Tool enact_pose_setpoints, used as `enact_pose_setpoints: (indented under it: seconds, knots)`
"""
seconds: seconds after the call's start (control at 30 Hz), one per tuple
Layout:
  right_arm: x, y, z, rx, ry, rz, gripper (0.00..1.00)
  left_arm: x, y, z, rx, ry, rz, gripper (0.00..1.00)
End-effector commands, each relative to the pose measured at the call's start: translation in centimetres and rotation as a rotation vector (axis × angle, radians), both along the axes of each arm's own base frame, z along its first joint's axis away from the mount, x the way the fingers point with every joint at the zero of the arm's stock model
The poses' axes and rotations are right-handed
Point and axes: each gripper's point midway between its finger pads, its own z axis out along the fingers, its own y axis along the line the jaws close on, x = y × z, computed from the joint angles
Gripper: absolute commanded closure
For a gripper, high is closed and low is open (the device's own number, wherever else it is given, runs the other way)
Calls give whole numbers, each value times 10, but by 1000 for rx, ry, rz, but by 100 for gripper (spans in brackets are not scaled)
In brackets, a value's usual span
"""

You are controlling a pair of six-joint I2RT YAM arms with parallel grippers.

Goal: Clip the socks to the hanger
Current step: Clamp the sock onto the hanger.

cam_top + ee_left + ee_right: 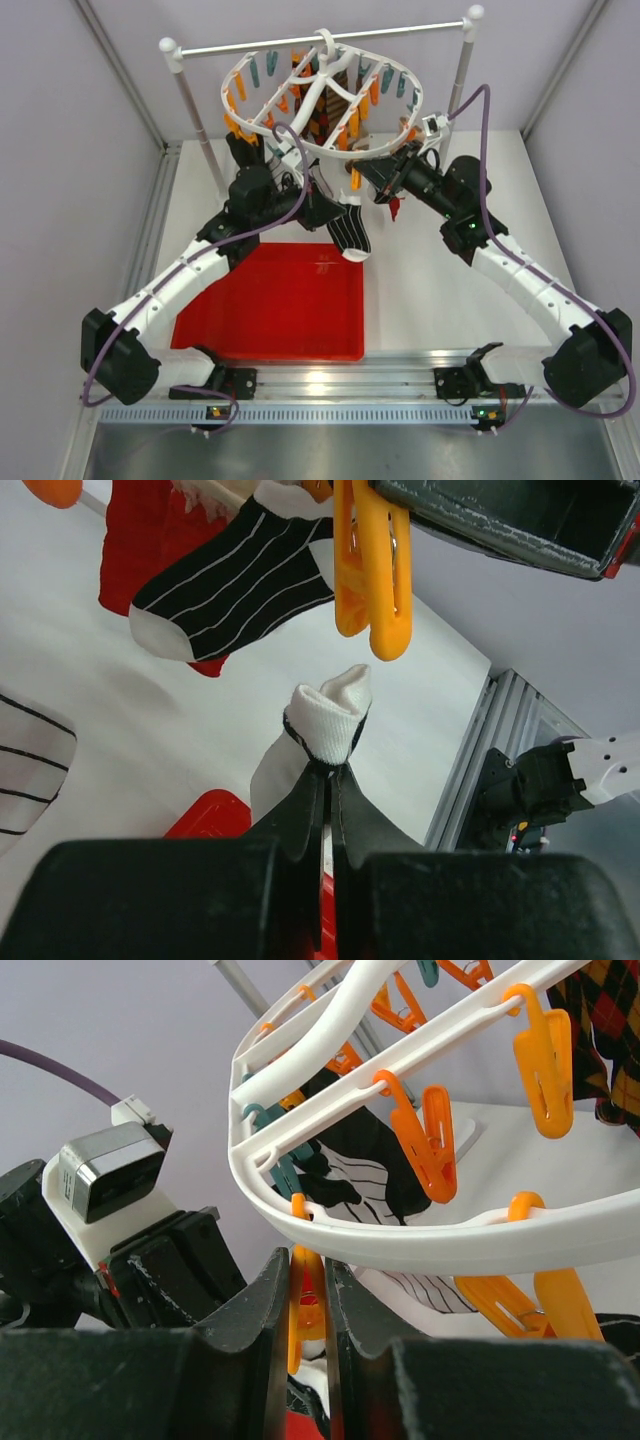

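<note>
The white hanger with orange and teal clips hangs from a rod. It also shows in the right wrist view. My left gripper is shut on the bunched white end of a black striped sock. It holds the sock just under an orange clip. The sock hangs down in the top view. My right gripper is shut on the top of an orange clip under the frame's rim. Another black striped sock and a dark red sock hang from the hanger.
A red tray lies on the table under the left arm. The white rod rests on two posts at the back. A red and dark checked cloth hangs inside the frame. Grey walls close both sides.
</note>
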Motion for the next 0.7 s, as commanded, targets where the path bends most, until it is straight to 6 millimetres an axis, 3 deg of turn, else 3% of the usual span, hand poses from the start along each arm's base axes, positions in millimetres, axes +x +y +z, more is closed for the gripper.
enact_pose_setpoints:
  seconds: [0.0,0.67]
  knots:
    - [-7,-1,13,26,-40,29,100,9,-1,38,-97,-44,13,100]
    - [-10,3,9,20,-60,67,100,-6,-11,57,-186,-38,-139,100]
